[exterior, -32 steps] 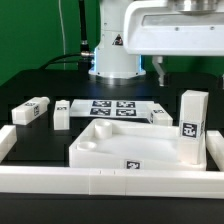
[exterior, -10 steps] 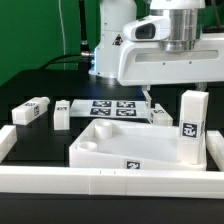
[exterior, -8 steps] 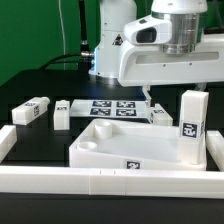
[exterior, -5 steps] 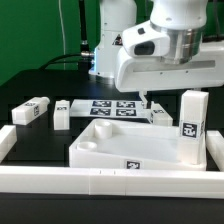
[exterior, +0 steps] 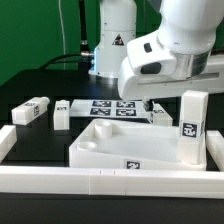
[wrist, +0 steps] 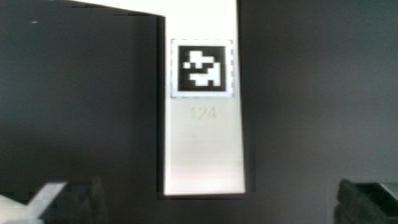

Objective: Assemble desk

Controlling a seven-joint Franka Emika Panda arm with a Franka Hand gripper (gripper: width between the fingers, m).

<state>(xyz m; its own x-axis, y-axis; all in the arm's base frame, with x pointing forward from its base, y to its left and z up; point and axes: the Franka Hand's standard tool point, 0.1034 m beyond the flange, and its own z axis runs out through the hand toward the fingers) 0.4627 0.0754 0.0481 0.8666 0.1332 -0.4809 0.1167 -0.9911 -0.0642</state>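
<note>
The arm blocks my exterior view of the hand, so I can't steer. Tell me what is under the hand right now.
Observer: In the wrist view a white leg lies flat on the dark table, directly below the hand.
Operator: Give me the hand's state.
Observer: Open. One fingertip shows on each side of the leg, and neither touches it.
Operator: Report any tag on it.
Observer: One black-and-white tag faces the camera, toward the leg's end away from the fingertips.
</note>
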